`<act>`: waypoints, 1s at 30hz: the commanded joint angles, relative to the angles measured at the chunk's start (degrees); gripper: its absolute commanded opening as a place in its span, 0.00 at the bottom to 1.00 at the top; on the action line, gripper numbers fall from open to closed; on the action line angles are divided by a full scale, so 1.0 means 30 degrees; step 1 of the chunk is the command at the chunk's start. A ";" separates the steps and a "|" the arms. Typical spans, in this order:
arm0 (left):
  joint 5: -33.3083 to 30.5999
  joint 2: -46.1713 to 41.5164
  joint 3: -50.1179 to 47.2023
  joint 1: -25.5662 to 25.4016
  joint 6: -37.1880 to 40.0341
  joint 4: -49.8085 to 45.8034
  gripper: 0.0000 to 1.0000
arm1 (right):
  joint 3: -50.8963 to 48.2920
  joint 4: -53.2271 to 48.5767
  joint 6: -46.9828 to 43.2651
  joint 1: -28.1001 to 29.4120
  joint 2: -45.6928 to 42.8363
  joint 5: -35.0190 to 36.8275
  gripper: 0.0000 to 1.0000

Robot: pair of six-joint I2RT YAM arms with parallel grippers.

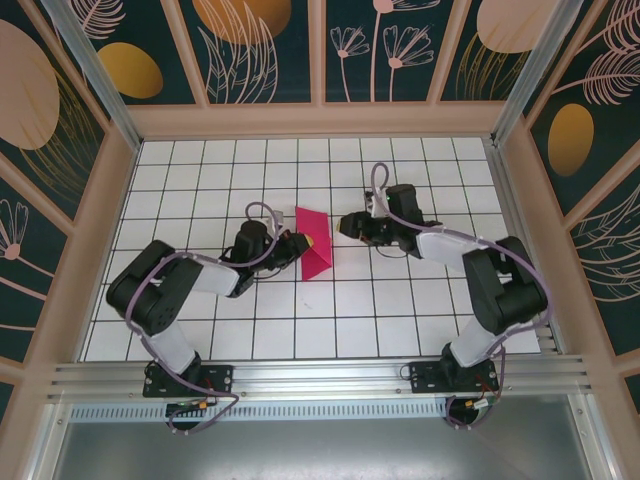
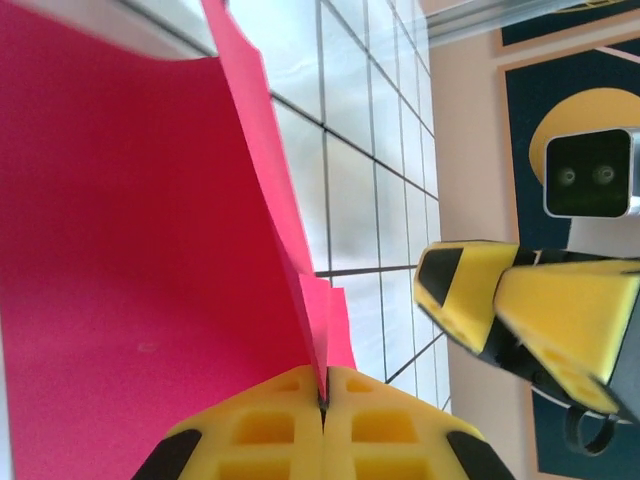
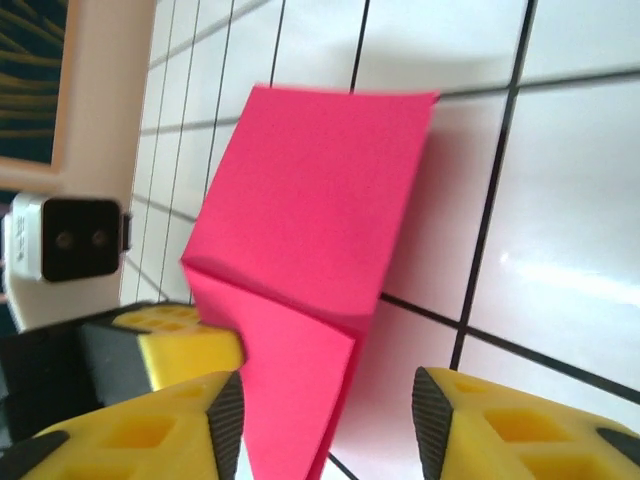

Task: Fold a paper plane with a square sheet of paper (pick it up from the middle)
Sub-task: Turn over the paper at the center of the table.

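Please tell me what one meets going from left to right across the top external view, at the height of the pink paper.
From the left: left arm → left gripper, shut on the paper's edge → partly folded square sheet of paper → right gripper, open → right arm.

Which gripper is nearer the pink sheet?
Left. The left gripper is shut on the edge of the sheet, pinching it. The right gripper stands open at its right side, gripping nothing.
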 commanded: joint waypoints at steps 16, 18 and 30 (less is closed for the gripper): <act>-1.4620 -0.4272 1.0674 -0.0368 1.2956 -2.3129 0.07 | -0.2595 -0.2065 -0.0709 -0.0365 -0.7099 1.0295 0.80; -1.7279 -0.3245 1.1415 -0.0860 1.3305 -2.4041 0.07 | -0.2744 -0.2149 -0.0540 -0.0463 -0.7230 1.0448 0.80; -2.3532 0.4319 1.4600 -0.2668 1.3213 -2.6265 0.07 | -0.3308 -0.2903 0.0409 -0.1637 -0.7814 1.0927 0.80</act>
